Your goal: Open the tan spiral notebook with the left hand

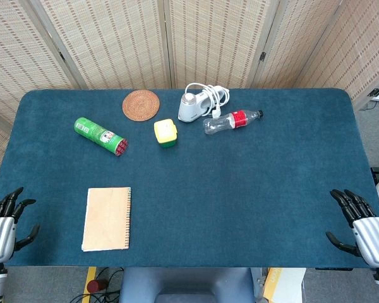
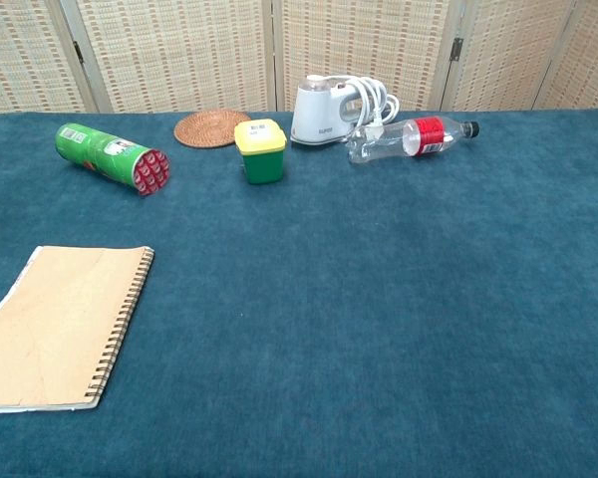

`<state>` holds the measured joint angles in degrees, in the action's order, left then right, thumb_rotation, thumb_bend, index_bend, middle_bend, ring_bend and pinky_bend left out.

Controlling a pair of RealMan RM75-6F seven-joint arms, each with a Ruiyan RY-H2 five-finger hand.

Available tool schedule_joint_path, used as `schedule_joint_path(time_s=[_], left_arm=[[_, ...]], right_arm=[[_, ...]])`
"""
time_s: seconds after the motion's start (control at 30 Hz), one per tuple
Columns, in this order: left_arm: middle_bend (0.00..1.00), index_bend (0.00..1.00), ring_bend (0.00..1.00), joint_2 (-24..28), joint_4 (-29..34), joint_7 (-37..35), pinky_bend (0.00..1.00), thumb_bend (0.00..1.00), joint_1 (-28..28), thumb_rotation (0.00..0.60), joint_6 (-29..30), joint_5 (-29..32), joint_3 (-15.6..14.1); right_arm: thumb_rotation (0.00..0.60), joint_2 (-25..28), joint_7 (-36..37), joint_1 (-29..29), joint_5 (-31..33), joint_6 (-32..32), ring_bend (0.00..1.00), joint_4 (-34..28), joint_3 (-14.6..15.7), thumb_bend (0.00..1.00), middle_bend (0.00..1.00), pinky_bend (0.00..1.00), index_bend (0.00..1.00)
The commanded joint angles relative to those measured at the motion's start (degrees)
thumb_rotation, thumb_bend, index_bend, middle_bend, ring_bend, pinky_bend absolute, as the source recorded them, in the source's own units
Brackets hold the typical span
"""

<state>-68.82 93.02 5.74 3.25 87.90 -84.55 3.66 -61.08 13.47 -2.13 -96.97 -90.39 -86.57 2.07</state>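
Note:
The tan spiral notebook [image 1: 107,218] lies closed and flat near the front left of the blue table, its wire spine along its right edge; in the chest view the notebook [image 2: 60,324] sits at the lower left. My left hand [image 1: 4,224] hovers off the table's left front corner, fingers spread, holding nothing, well left of the notebook. My right hand [image 1: 363,228] hangs at the right front corner, fingers apart and empty. Neither hand shows in the chest view.
Along the back lie a green canister [image 1: 100,136] on its side, a round woven coaster [image 1: 141,105], a yellow-lidded green box [image 1: 165,132], a white iron with cord [image 1: 198,104] and a plastic bottle [image 1: 232,120] on its side. Woven screens stand behind.

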Motion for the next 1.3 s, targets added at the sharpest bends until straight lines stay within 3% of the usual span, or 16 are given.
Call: schedule_joint_path(time_s=[0.03, 0.47, 0.8, 0.97, 1.3], left_arm=[[0.11, 0.30, 0.12, -0.20, -0.08, 0.43, 0.20, 0.34, 0.12, 0.600, -0.62, 0.41, -0.22], [0.11, 0.30, 0.12, -0.22, -2.03, 0.50, 0.20, 0.34, 0.86, 0.600, -2.23, -0.40, -1.05], [0.11, 0.31, 0.12, -0.42, -10.15, -5.44, 0.20, 0.34, 6.70, 0.600, -7.58, -9.90, -4.01], [0.11, 0.31, 0.12, -3.14, -16.91, -10.04, 0.20, 0.23, 10.03, 0.600, -8.39, -15.41, -5.57], [0.12, 0.29, 0.12, -13.02, -37.01, -20.72, 0.20, 0.17, 15.19, 0.600, -2.63, -24.45, -7.87]], right_arm=[[0.600, 0.01, -0.03, -0.30, 0.04, 0.57, 0.06, 0.04, 0.05, 0.29, 0.13, 0.11, 0.03], [0.600, 0.94, -0.56, -0.49, -0.17, -0.10, 0.06, -0.59, -0.35, 0.29, 0.13, 0.11, 0.03], [0.600, 3.47, -2.61, 0.02, -0.75, -2.63, 0.06, -3.31, -1.25, 0.29, 0.13, 0.11, 0.03], [0.600, 3.66, -3.01, 0.20, -0.89, -2.58, 0.06, -3.87, -1.05, 0.29, 0.13, 0.11, 0.03], [0.600, 3.78, -4.28, 0.48, -1.90, -3.08, 0.06, -5.02, -0.78, 0.29, 0.13, 0.12, 0.03]])
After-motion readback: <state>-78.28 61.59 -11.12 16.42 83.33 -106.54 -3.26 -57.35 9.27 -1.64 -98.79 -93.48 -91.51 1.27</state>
